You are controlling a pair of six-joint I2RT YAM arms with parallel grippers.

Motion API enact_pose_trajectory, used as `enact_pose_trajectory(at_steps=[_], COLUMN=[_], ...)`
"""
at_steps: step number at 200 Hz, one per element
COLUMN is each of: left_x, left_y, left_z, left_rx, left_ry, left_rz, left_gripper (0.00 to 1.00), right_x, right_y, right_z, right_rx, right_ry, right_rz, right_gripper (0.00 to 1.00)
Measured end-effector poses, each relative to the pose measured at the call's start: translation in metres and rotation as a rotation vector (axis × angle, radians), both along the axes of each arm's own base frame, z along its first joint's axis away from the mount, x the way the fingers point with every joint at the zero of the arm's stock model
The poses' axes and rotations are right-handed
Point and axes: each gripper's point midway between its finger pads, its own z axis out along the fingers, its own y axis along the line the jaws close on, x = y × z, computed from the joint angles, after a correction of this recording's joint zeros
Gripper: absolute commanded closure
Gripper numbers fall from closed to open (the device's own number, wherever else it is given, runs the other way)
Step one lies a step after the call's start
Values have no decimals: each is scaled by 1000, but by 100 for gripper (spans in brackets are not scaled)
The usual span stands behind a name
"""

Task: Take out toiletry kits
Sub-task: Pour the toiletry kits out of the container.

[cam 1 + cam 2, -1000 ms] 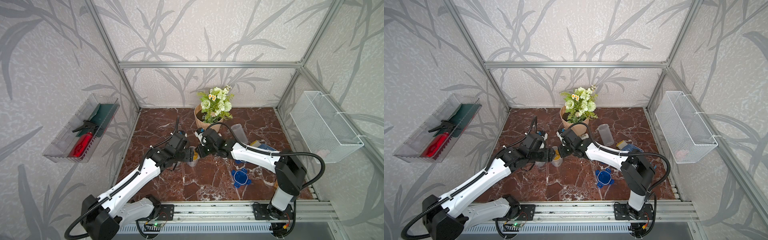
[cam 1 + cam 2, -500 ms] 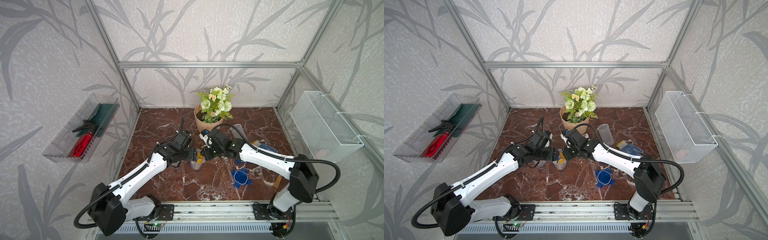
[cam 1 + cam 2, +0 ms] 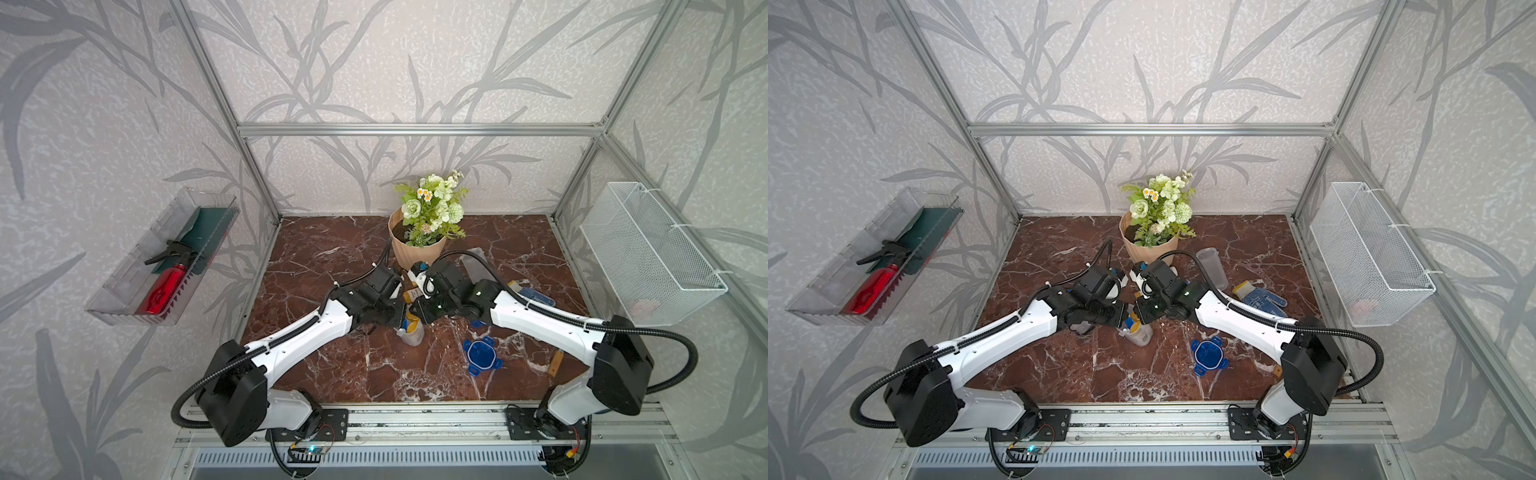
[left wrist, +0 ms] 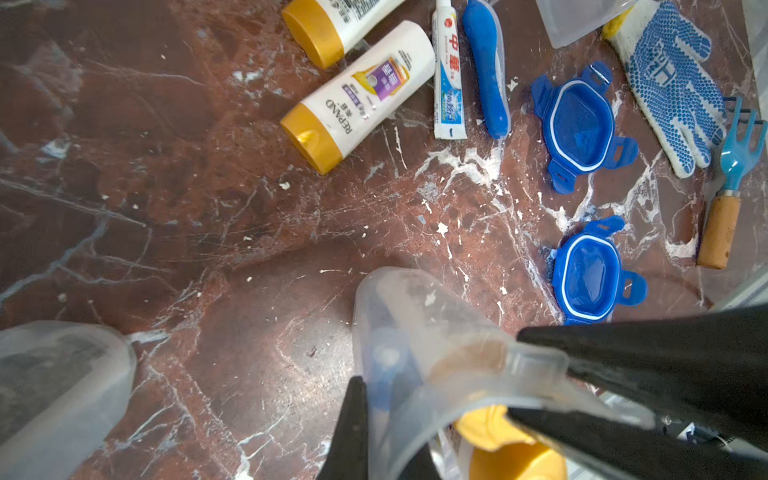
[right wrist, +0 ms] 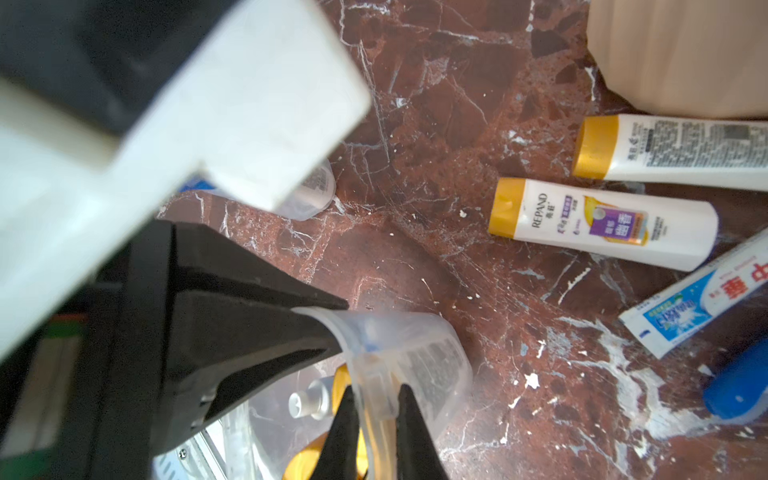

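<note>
A clear jar [image 3: 411, 332] [image 3: 1136, 330] stands mid-table with both grippers meeting at its mouth. My left gripper [image 4: 382, 415] is shut on its rim wall, and my right gripper [image 5: 378, 399] is shut on the rim opposite. Inside the jar lie gold-yellow caps [image 4: 511, 453] and a white-capped tube [image 5: 305, 405] of the toiletry kits. Outside it, on the marble, lie two white bottles [image 4: 361, 99] [image 4: 332, 25], a toothpaste tube [image 4: 448, 79] and a blue toothbrush [image 4: 486, 70].
A flower pot [image 3: 417, 249] stands just behind the grippers. An empty clear jar [image 3: 473, 266], a dotted glove [image 3: 1262, 297], two blue lids [image 4: 579, 124] [image 4: 590, 278] and a small rake [image 4: 731, 183] lie to the right. Another clear jar [image 4: 50, 395] sits under the left arm.
My left gripper has gone from open to shut on the jar's rim. The jar and both grippers have shifted a little to the right and toward the front.
</note>
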Motion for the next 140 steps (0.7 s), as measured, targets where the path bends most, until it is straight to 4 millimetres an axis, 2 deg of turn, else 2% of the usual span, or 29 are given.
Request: enact_pose_trajectory(at_steps=[10, 21, 48, 49, 53, 55, 82, 103, 117, 140], left_x=[-1, -1, -1, -1, -1, -1, -5, -9, -12, -16], left_y=[-2, -2, -6, -6, -6, -7, -12, -21, -26, -37], left_z=[-2, -4, -4, -4, -4, -5, -1, 7, 15, 31], left_rx=[-6, -13, -60, -61, -66, -69, -138, -237, -304, -396], left_ry=[15, 23, 44, 44, 49, 52, 87, 103, 118, 133], left_rz=[-1, 2, -6, -7, -5, -6, -20, -33, -44, -70], left_gripper=[100, 100, 100, 100, 100, 100, 100, 100, 100, 100], right_x=[0, 0, -3, -3, -4, -5, -20, -37, -46, -66], right_y=[-4, -9, -29, -30, -34, -36, -63, -74, -74, -70], right_z=[0, 5, 30, 32, 37, 40, 81, 101, 104, 87], right_rx=[7, 27, 115, 119, 135, 142, 235, 256, 237, 152], right_ry=[2, -12, -103, -109, -133, -146, -350, -478, -536, -587], right_rz=[-10, -20, -43, -45, -45, -45, -24, 38, 89, 192], right_gripper=[52, 40, 24, 23, 5, 0, 1, 1, 1, 1])
